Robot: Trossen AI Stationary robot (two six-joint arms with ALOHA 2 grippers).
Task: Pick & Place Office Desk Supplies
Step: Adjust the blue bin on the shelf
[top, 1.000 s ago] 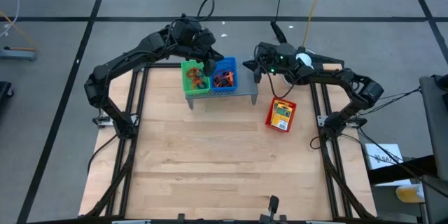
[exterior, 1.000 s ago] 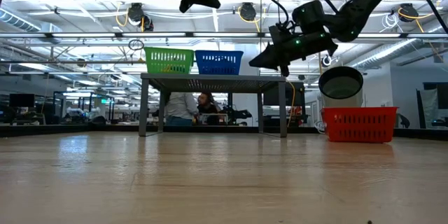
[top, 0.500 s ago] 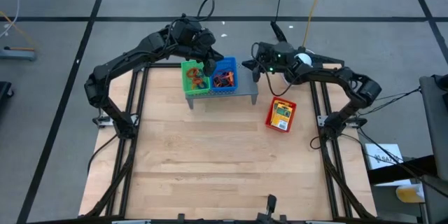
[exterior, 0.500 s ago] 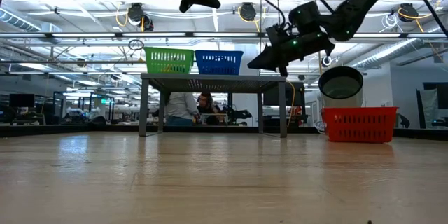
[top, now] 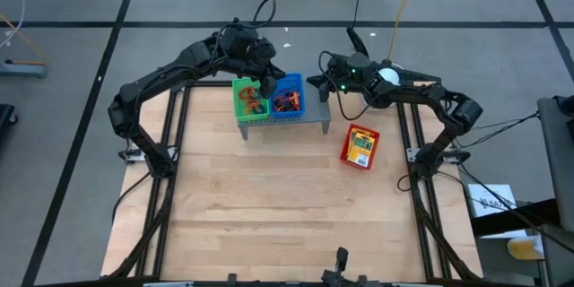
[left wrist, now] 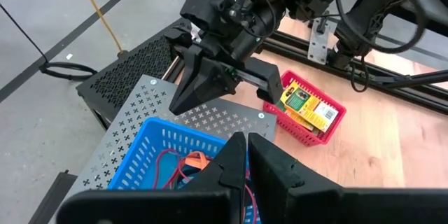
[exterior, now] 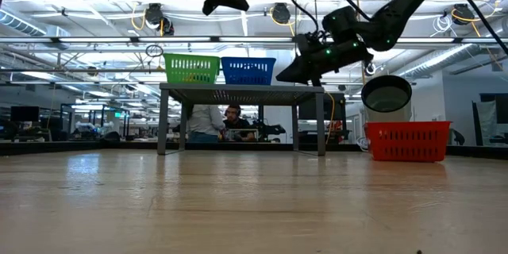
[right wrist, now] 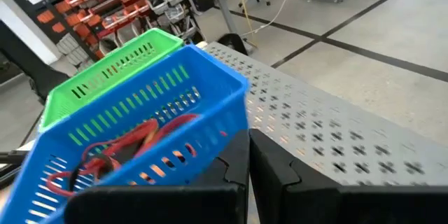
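Observation:
On the grey perforated shelf (top: 316, 119) at the table's far edge stand a green tray (top: 242, 99) and a blue tray (top: 289, 100). Red cords with orange and black parts lie in the blue tray. Yellow packets (top: 360, 147) lie in a red tray (top: 346, 154) on the table, right of the shelf. My left gripper (left wrist: 246, 145) hangs shut above the two trays, with nothing visible between its fingers. My right gripper (right wrist: 248, 145) is shut, nearly level, its tips just right of the blue tray's right wall (right wrist: 210, 112) over the shelf. My right gripper comes level from the table's right with its shut tips close to the blue tray's right wall (left wrist: 210, 140); I cannot tell whether they touch it.
The shelf stands on legs (exterior: 163, 119) above the tabletop, with bare perforated plate (left wrist: 210, 115) right of the blue tray. The wooden tabletop (top: 269, 206) spreads toward the near edge. People (exterior: 226, 123) sit in the room behind the table.
My right gripper has moved a little toward the table's left and slightly down, closer to the blue tray's right wall, and has rolled slightly. It stays shut.

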